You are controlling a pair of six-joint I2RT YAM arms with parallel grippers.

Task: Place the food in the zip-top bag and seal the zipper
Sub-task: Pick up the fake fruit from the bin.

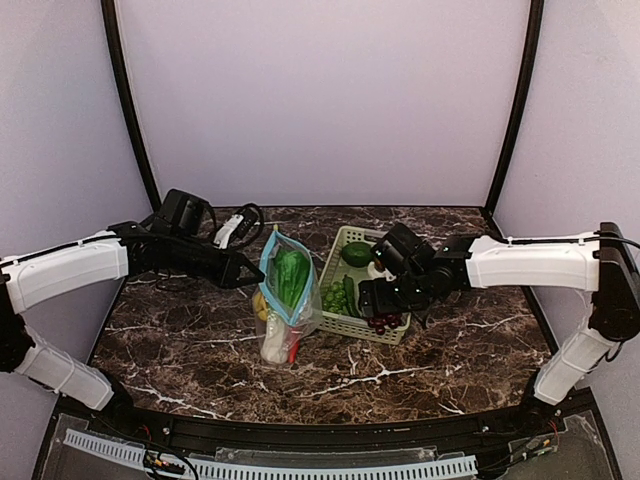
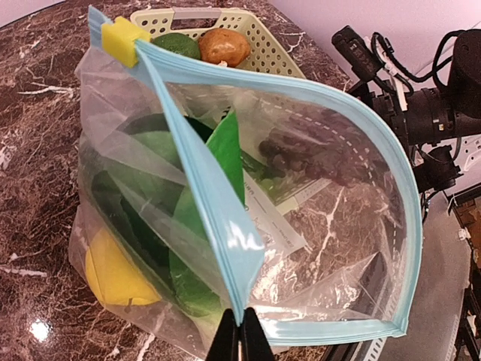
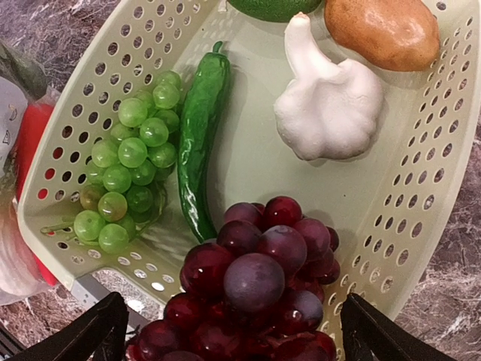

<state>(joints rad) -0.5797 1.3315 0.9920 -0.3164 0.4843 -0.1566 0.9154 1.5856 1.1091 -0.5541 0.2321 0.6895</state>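
The clear zip-top bag (image 1: pixel 285 290) stands upright with its mouth held wide. My left gripper (image 2: pixel 240 340) is shut on its teal-blue zipper (image 2: pixel 218 203) midway along the mouth's left side. A leafy green (image 2: pixel 218 173) and a yellow lemon (image 2: pixel 116 271) lie inside the bag. My right gripper (image 3: pixel 233 331) is open, one finger on each side of the purple grapes (image 3: pixel 255 278) in the pale green basket (image 3: pixel 421 188). Green grapes (image 3: pixel 128 173), a long green pepper (image 3: pixel 197 143), a white bulb (image 3: pixel 331 105) and a brown potato (image 3: pixel 383 30) also lie in the basket.
The basket (image 1: pixel 345 240) sits just right of the bag, touching it. A yellow slider (image 2: pixel 124 37) sits at the zipper's far end. Cables (image 1: pixel 235 225) lie at the back left. Black frame posts (image 1: pixel 125 100) and lilac walls close in the marble table (image 1: pixel 450 350).
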